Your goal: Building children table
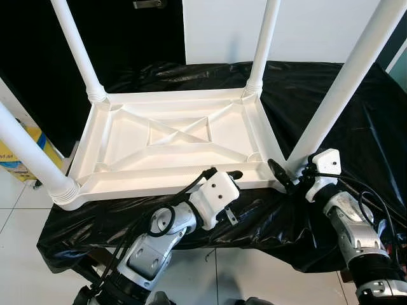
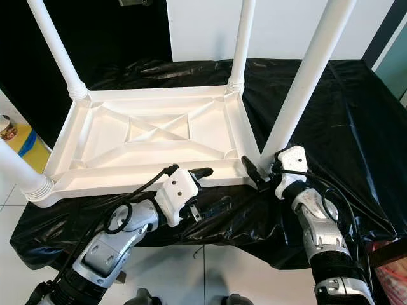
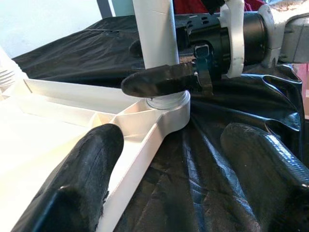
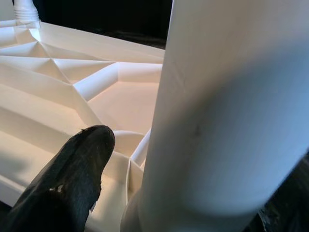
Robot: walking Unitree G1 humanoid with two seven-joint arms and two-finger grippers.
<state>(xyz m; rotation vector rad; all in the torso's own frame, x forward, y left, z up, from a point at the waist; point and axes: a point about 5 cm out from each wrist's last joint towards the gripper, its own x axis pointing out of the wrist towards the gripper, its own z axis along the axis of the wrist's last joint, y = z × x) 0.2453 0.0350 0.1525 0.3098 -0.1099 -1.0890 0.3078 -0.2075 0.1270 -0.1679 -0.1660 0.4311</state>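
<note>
A white plastic children's table lies upside down on a black sheet, with its legs pointing up. My right gripper is at the base of the near right leg. It is open around that leg just above the collar; one black finger crosses the front of it. In the right wrist view that leg stands right beside a finger. My left gripper is open at the table's front rim, one finger over the underside and one over the sheet.
The black sheet covers a low platform whose front edge runs just under my arms. White tiled floor lies to the left and below. A yellow box stands on the floor at the left. A white wall is behind.
</note>
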